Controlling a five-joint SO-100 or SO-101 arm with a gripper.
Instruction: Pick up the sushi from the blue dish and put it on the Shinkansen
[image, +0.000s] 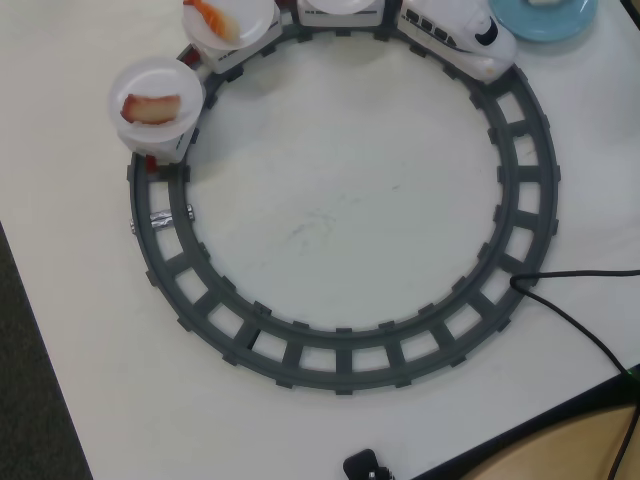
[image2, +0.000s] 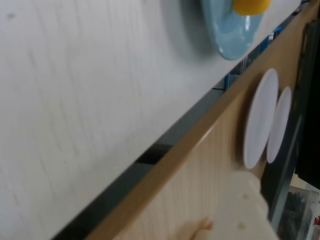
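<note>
Open middle, crowded top edge

In the overhead view the white table (image: 330, 210) inside the grey track ring (image: 345, 365) lies bare and easy to reach. Along the top arc stand the Shinkansen (image: 460, 40) and its plate cars (image: 158, 100), blocking any low pass there. The blue dish (image: 545, 20) sits just beside the train's nose, at the picture's top edge. A black cable (image: 575, 325) trails across the right side. In the wrist view, two white discs (image2: 267, 120) lie on a wooden surface past the table's edge.
</note>
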